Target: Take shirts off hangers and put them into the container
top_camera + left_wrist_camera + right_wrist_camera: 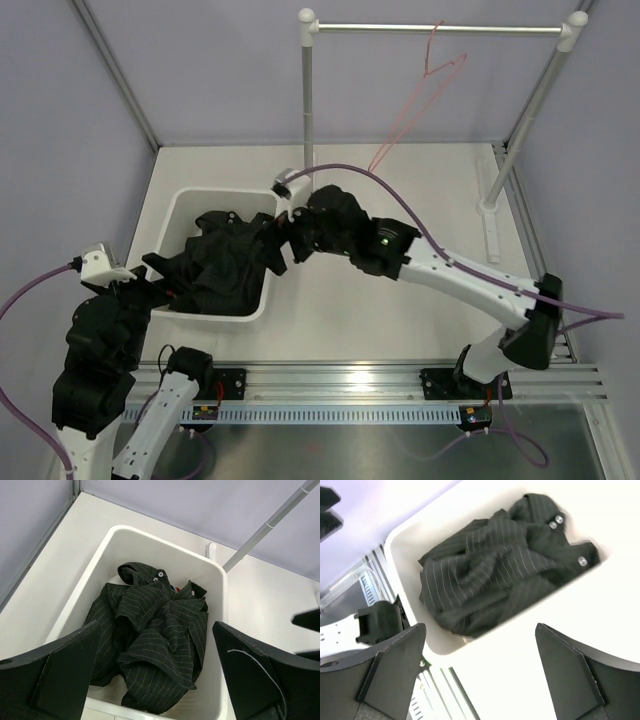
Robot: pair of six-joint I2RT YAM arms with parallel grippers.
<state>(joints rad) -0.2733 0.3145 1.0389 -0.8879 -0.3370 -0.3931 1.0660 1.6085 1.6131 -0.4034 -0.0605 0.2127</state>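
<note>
Top external view: left gripper (160, 280) gapes empty at the near-left corner of the white basket (215, 193) holding the crumpled black shirt (225, 265). Right gripper (280, 240), likewise wide and empty, hovers over its right rim. Beyond, the pink hanger (420, 95) hangs from the rail (440, 29).

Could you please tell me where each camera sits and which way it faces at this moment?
Top external: above and behind the arm bases, looking down; both arms, basket, shirt and hanger show.
Left wrist: at the basket's near-left corner, looking down into it; own open fingers show.
Right wrist: over the basket's right side, looking down and left; own open fingers show.
Shared: both wrist views show the shirt crumpled in the basket.
</note>
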